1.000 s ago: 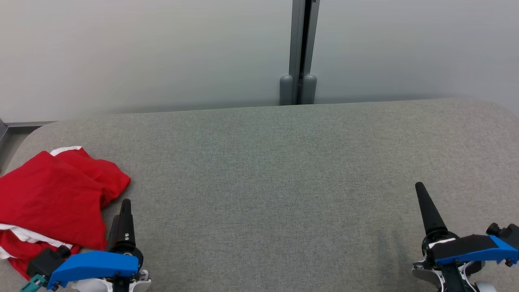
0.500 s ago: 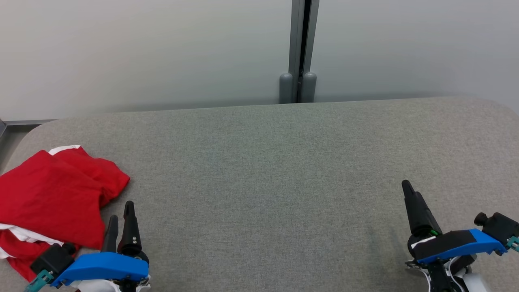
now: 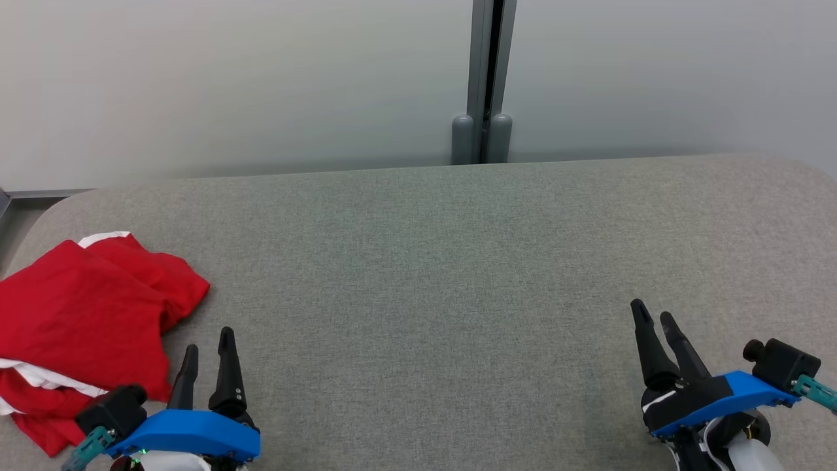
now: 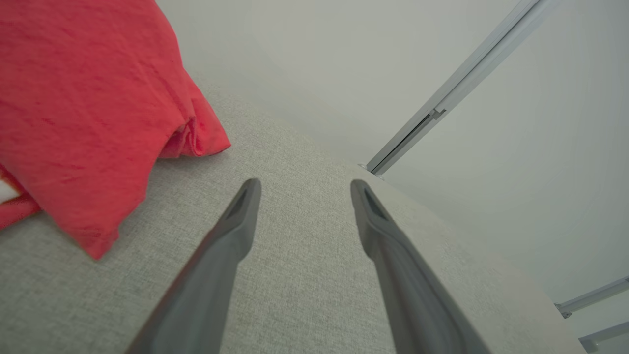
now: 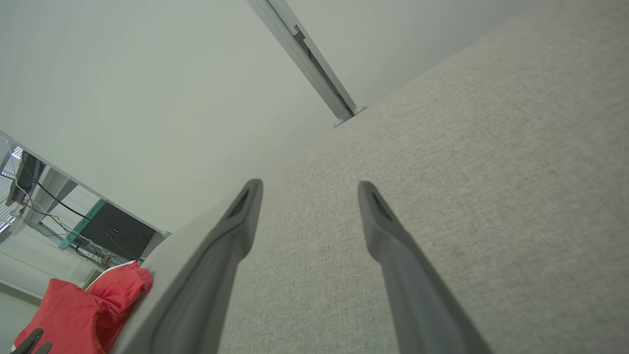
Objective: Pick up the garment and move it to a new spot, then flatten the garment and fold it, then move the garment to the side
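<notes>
Head view: the red garment (image 3: 78,314) is lying bunched just left of the left gripper (image 3: 208,341), whose jaws are standing released, seemingly awaiting pickup; the right gripper (image 3: 651,311) is gaping empty.

Office-like lab: beyond the right gripper (image 3: 650,311) and grey fabric table (image 3: 425,261) stand pale partition panels (image 3: 261,85) on a metal post (image 3: 484,78); far to its left, a dark electronics box (image 5: 115,233) with cables (image 5: 49,200).

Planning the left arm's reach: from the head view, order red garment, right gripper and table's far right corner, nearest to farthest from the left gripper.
1. Red garment, just left of the left gripper.
2. Right gripper, far across to the right.
3. Table's far right corner, beyond it.
</notes>
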Robot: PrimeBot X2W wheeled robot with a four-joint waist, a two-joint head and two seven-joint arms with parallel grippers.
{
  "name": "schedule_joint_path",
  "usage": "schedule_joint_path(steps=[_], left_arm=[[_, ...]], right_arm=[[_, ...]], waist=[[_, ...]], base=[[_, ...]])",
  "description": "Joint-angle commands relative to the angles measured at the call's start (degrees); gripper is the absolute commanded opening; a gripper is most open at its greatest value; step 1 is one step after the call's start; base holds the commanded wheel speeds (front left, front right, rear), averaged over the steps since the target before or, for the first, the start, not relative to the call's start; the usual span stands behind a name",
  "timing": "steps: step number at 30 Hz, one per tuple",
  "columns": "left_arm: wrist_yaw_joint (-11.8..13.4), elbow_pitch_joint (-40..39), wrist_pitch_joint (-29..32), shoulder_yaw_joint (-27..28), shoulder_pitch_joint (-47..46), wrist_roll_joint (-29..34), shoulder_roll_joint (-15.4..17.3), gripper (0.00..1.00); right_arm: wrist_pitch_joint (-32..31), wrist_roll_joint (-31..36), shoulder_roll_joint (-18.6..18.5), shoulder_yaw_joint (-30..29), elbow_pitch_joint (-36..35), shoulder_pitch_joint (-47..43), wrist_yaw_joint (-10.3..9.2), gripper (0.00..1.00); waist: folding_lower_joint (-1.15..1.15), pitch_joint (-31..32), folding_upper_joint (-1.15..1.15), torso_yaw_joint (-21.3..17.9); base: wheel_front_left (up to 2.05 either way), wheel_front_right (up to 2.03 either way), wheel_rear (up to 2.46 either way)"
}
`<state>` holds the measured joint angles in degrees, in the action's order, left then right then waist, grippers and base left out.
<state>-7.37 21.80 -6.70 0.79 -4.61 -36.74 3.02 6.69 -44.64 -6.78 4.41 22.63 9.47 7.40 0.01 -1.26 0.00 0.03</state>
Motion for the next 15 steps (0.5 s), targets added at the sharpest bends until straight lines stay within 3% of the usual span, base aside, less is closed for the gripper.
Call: schedule_joint_path(steps=[1, 15], left_arm=[[0.2, -0.4, -0.5, -0.3, -1.0, 1.5, 0.2, 1.0], [1.1, 0.4, -2.7, -2.2, -0.5, 11.5, 0.3, 1.0]], right_arm=[[0.5, 1.4, -0.2, 0.1, -0.3, 1.9, 0.11, 1.0], [2.7, 13.5, 0.9, 0.0, 2.6, 2.6, 0.12, 1.0]], waist=[[-0.01, -0.1, 0.0, 0.0], [-0.01, -0.2, 0.0, 0.0]], base=[[0.0, 0.0, 0.0], [0.0, 0.0, 0.0]])
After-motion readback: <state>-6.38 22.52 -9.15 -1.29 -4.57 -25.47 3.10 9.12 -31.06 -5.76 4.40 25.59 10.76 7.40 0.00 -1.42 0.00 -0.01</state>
